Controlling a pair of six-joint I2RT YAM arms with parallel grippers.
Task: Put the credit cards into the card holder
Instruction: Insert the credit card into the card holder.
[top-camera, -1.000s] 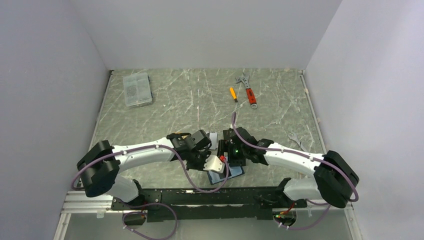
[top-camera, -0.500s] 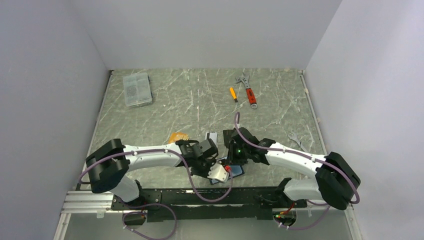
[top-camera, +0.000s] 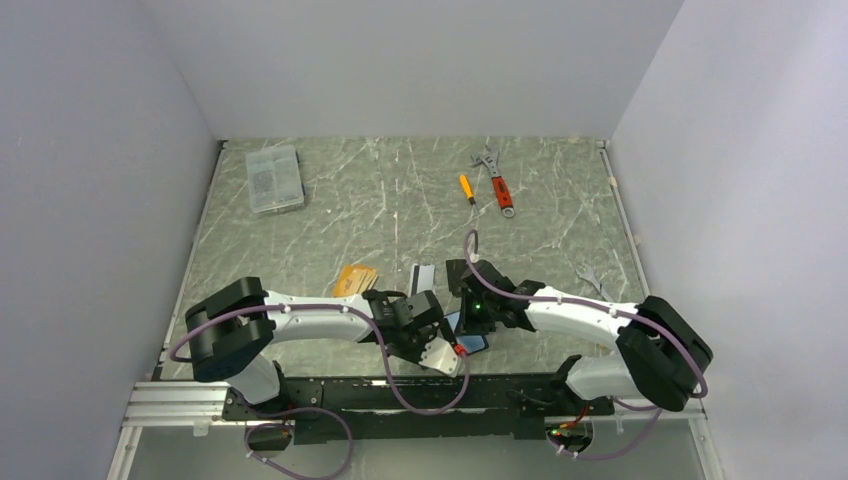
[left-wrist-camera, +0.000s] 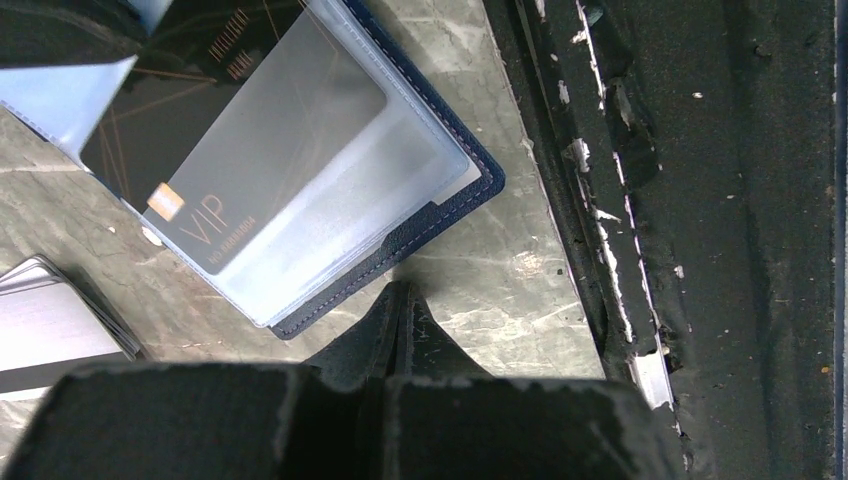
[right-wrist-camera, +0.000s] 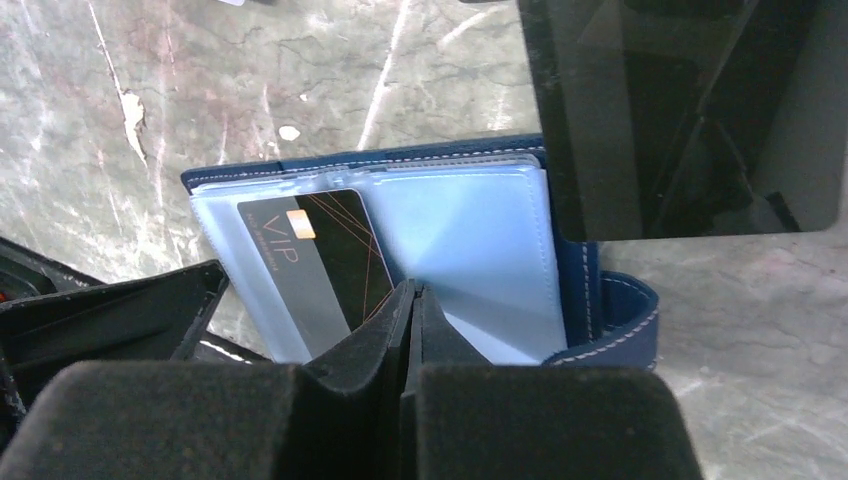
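The card holder (top-camera: 472, 341) lies open near the table's front edge, navy outside (left-wrist-camera: 400, 235) and pale blue inside (right-wrist-camera: 480, 240). A black credit card marked VIP (left-wrist-camera: 190, 190) (right-wrist-camera: 330, 250) sits in its clear sleeve. My left gripper (top-camera: 450, 343) (left-wrist-camera: 400, 290) is shut and empty, its tips just off the holder's navy edge. My right gripper (top-camera: 470, 322) (right-wrist-camera: 412, 290) is shut, tips over the open holder beside the black card, nothing visibly between them. Orange-tan credit cards (top-camera: 355, 280) and a white-grey one (top-camera: 424, 276) lie on the table behind the arms. Grey card edges (left-wrist-camera: 50, 325) show beside the holder.
A clear plastic box (top-camera: 274, 178) stands at the back left. A red wrench (top-camera: 498, 182) and an orange-handled screwdriver (top-camera: 466, 188) lie at the back right. The black mounting rail (left-wrist-camera: 700, 200) runs along the table's near edge, right beside the holder.
My right gripper has gone from open to shut over the holder. The left arm has swung toward the near edge, uncovering the orange-tan cards.
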